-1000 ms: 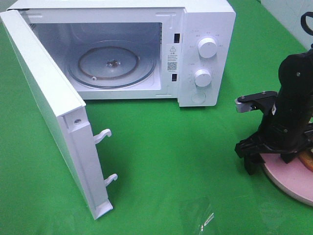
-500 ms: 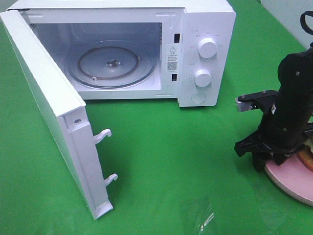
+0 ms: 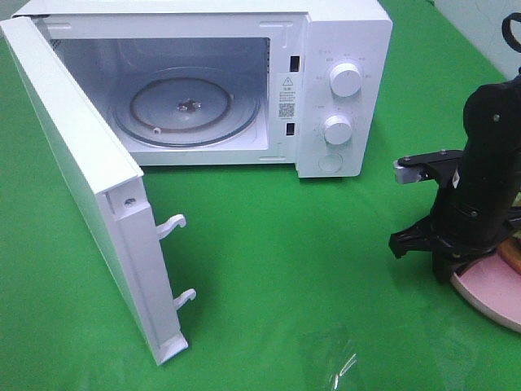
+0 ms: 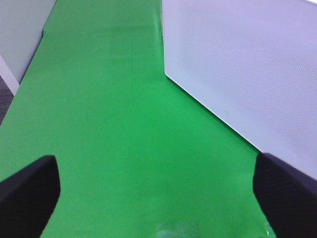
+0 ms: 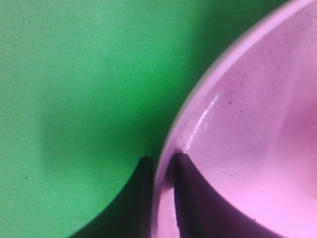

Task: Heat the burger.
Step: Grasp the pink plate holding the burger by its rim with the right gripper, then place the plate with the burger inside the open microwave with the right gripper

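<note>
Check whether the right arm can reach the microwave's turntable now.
Probably yes: the door stands wide open, the turntable is bare, and only green cloth separates it from the right end effector pinching the pink plate.

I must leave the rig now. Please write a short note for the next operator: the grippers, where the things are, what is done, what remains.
Left gripper: open, empty, over the green cloth near the microwave door.
Right gripper: shut on the rim of the pink plate.
Burger: on that plate; only a sliver shows at the picture's edge.
Done: door open, turntable bare.
Left: put the plate inside, close the door, start heating.
</note>
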`<action>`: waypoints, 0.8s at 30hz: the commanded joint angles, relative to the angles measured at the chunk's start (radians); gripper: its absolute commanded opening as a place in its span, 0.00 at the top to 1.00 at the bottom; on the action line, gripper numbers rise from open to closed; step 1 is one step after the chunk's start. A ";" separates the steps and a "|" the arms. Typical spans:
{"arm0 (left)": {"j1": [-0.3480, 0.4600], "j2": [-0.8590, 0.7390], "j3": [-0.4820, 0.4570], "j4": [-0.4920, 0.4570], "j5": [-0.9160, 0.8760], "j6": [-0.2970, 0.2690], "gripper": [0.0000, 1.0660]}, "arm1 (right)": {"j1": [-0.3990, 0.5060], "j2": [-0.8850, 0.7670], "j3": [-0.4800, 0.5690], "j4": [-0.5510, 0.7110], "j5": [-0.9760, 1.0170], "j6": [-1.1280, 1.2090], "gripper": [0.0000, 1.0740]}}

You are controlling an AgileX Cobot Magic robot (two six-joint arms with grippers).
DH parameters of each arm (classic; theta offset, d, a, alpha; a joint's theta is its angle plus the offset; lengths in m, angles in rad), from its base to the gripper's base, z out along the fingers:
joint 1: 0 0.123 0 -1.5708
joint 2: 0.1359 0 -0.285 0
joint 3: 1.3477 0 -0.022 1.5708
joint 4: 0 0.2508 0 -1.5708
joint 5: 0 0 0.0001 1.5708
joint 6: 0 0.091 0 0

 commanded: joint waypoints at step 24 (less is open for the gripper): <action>-0.001 -0.017 0.004 -0.003 -0.013 -0.003 0.08 | 0.174 -0.056 0.009 -0.343 0.202 0.309 1.00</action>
